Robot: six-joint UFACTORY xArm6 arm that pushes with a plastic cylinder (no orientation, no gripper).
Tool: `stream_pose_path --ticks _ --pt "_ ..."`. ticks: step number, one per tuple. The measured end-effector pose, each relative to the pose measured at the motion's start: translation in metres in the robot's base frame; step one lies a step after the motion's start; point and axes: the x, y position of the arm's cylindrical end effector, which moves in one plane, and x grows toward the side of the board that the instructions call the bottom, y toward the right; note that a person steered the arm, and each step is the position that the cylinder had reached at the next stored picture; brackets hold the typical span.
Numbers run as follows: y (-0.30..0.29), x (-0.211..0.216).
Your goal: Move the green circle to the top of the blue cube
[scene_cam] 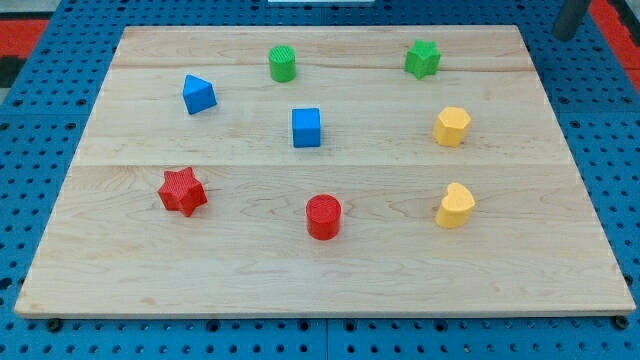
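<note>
The green circle (283,63) stands near the view's top, left of centre, on the wooden board (200,260). The blue cube (307,127) sits near the board's middle, below and slightly right of the green circle, with a gap between them. My tip (566,34) shows as a dark rod end at the view's top right corner, just beyond the board's top right corner, far from both blocks and touching none.
A blue triangular block (198,94) lies left of the cube. A green star (423,59) is at top right. A yellow hexagon (452,126) and a yellow heart (455,205) are at the right. A red star (182,191) and a red circle (323,217) lie lower down.
</note>
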Motion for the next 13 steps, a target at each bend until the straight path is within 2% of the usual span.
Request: stream_pose_path --ticks 1,3,4,5,6,7,9,10,11,12,13 --pt "-0.031 0.080" --pt "-0.162 0.048" --pt "-0.202 0.082" --pt "-0.237 0.097" --pt "-0.330 0.075" --pt "-0.388 0.084" --pt "-0.388 0.088" --pt "-0.427 0.085" --pt "-0.434 0.061" --pt "-0.429 0.061" --pt "-0.386 0.050"
